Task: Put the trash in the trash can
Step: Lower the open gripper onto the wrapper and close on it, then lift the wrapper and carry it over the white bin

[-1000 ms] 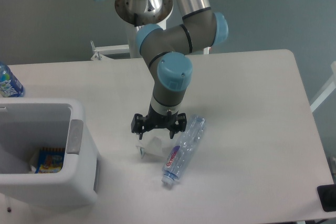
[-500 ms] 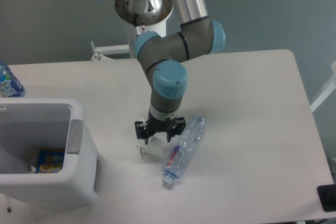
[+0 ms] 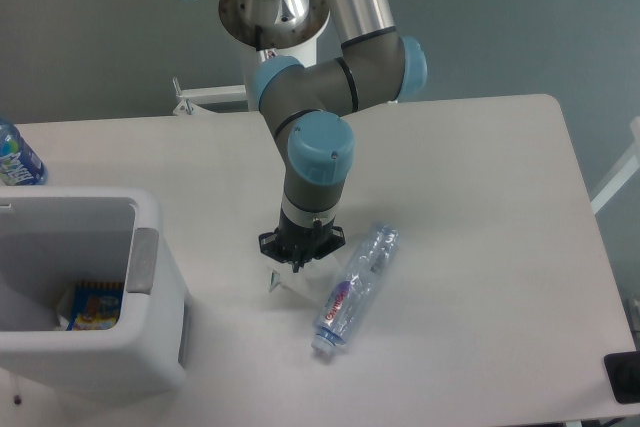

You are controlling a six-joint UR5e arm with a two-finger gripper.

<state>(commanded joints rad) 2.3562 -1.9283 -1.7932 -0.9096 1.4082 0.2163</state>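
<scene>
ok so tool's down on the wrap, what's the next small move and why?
Probably lift straight up a little. The tool sits low on the plastic wrap with its jaws drawn together, apparently pinching it. The bottle lies close on its right, so a sideways sweep might catch it. Once clear, carry it left to the trash can.

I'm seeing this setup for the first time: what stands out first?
The grey-and-blue arm dominates the middle, its gripper pressed down on a small wad of clear plastic wrap on the white table. Just right of it lies a clear bottle with a red-and-white label, on its side. At lower left sits a large white trash can with colourful packaging inside.
</scene>
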